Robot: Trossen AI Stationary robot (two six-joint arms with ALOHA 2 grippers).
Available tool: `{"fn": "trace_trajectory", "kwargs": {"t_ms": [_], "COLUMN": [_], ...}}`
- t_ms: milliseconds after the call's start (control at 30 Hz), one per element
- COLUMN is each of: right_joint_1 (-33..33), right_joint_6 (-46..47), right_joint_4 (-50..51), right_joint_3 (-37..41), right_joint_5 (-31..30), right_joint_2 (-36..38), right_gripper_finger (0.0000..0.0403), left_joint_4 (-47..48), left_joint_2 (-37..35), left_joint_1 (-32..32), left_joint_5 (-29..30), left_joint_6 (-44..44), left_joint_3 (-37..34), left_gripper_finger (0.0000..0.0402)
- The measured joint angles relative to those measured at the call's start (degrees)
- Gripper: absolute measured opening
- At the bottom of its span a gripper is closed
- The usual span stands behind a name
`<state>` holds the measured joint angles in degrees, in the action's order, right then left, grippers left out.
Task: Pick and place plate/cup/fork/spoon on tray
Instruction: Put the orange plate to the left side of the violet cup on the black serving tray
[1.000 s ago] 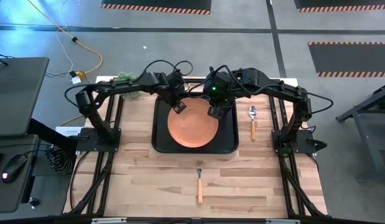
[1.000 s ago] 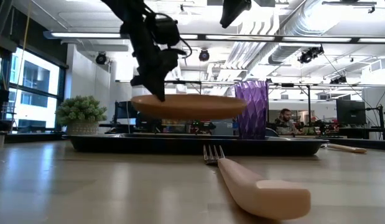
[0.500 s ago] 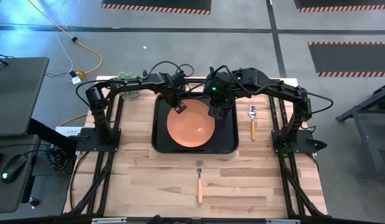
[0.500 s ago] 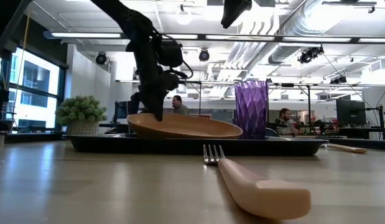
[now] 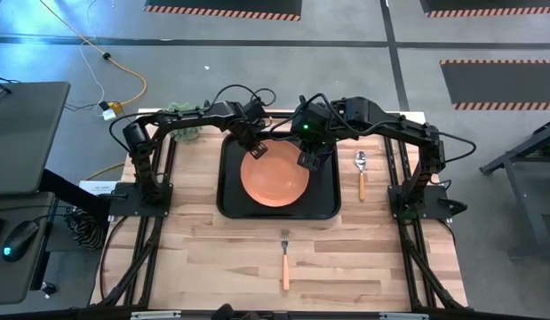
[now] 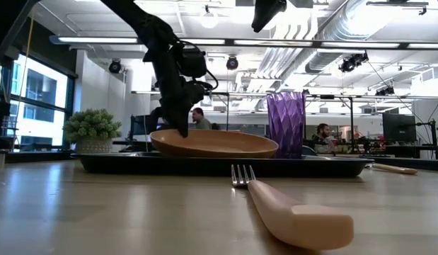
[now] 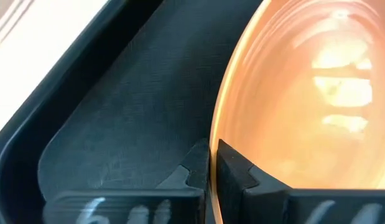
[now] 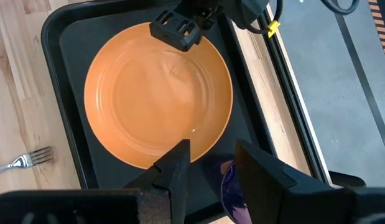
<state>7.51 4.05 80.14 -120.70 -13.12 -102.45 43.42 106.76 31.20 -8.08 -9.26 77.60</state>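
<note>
Left gripper (image 5: pixel 254 153) clamped on the plate (image 5: pixel 275 178) rim, plate tilted inside the tray (image 5: pixel 232 206), its far edge low. Right gripper (image 5: pixel 307 163) hovers with jaws apart above the cup (image 6: pixel 286 125), just beside the plate. Spoon (image 5: pixel 362 173) on the desk beside the right gripper, outside the tray; fork (image 5: pixel 285 260) well apart from both.

Both arms (image 5: pixel 168 133) are showing matte black links with loose black cables looping over them. A green light (image 5: pixel 303 127) is glowing on the right one. The fingers (image 8: pixel 175 168) are looking blocky and dark.
</note>
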Motion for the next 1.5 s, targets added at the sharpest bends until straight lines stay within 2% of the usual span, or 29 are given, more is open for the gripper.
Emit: {"fn": "trace_trajectory", "kwargs": {"t_ms": [500,833,1300,1500], "right_joint_1": [0.0,0.0,0.0,0.0], "right_joint_6": [0.0,0.0,0.0,0.0], "right_joint_4": [0.0,0.2,0.4,0.4], "right_joint_3": [0.0,0.0,0.0,0.0], "right_joint_5": [0.0,0.0,0.0,0.0], "right_joint_2": [0.0,0.0,0.0,0.0], "right_gripper_finger": [0.0119,0.0119,0.0119,0.0119], "left_joint_4": [-0.4,-1.3,-1.7,-1.7], "left_joint_2": [0.6,4.1,4.1,4.1], "left_joint_1": [0.3,0.3,0.3,0.3], "left_joint_5": [0.7,0.2,0.1,0.3], "left_joint_6": [0.5,0.4,0.9,2.0], "left_joint_3": [0.0,0.0,0.0,0.0], "left_gripper_finger": [0.0008,0.0010,0.0011,0.0040]}}
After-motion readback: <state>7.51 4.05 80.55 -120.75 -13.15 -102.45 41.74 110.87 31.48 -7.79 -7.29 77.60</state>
